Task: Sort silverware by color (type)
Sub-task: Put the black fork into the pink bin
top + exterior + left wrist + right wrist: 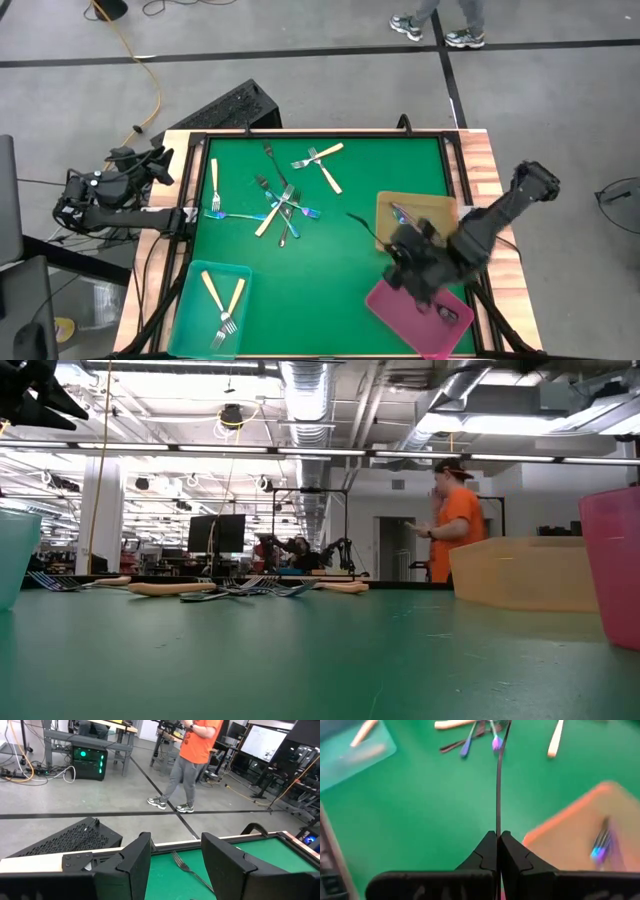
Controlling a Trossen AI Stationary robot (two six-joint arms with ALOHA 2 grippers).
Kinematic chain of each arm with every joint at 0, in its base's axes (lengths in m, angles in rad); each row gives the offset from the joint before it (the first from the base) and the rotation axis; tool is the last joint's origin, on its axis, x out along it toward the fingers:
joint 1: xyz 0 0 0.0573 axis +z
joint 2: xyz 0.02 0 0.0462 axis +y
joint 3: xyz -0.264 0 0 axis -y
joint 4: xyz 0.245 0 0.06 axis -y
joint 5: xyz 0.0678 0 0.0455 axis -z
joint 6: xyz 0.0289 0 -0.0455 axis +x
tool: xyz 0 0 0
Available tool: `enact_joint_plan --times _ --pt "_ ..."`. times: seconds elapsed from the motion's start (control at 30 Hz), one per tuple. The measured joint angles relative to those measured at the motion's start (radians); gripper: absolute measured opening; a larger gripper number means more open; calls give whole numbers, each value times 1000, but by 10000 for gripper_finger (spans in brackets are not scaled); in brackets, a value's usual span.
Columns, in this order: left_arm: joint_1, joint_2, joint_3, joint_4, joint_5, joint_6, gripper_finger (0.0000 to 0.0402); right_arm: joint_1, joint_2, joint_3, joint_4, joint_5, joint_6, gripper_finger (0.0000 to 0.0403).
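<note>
Loose silverware lies on the green mat (330, 260): a crossed pile of cream-handled, dark and iridescent forks (281, 204), two cream forks (322, 160), one cream fork (213, 178) and a dark fork (270, 156). The teal tray (188, 318) holds two cream forks (222, 305). An iridescent fork (401, 214) lies in the tan tray (440, 207). My right gripper (498, 834) hovers over the near right, between the tan and pink trays, shut on a dark fork (360, 223). Beyond the table's left edge my left gripper (175, 865) stands open. My right gripper pinches one end of the dark fork (497, 822) between its two fingertips; which end it is I cannot tell. The fingers slant down from the table's right side and lie along the fork. The fork juts out past them toward the pile, clear of the mat.
The pink tray (425, 318) sits at the near right corner, partly under my right arm. A black perforated box (225, 108) stands beyond the far left corner. A person in an orange shirt (197, 750) stands on the floor behind the table.
</note>
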Motion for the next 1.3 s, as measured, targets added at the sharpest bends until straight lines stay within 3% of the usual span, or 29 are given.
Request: enact_joint_plan --times 0.27,0.53,0.97,1.3 --pt "0 0 0 0 0 0 158 251 70 0 -164 19 495 26" --pt "0 0 0 0 0 0 158 397 148 0 -169 -95 744 25" --pt "0 0 0 0 0 0 158 506 291 0 -151 -284 891 26" --pt "0 0 0 -1 0 -1 158 542 348 0 -88 -282 881 26"
